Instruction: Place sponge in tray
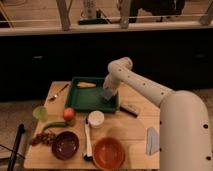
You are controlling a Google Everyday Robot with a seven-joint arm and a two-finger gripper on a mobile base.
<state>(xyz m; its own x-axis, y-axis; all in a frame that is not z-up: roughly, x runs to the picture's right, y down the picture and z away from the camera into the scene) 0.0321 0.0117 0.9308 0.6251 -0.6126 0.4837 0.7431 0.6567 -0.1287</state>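
Note:
The dark green tray point(80, 101) lies at the back middle of the wooden table. The blue-grey sponge point(108, 94) is at the tip of my gripper point(107, 91), over the tray's right end, just inside the rim. The white arm reaches in from the right and bends down onto that spot. I cannot make out whether the sponge rests on the tray floor or hangs just above it. A yellow banana-like piece point(86, 84) lies at the tray's back edge.
In front of the tray stand a white cup point(95, 119), an orange fruit point(69, 113), a green cup point(40, 112), a maroon bowl point(65, 145) and an orange bowl point(108, 152). A fork point(58, 92) lies left, a pale blue flat piece point(152, 141) right.

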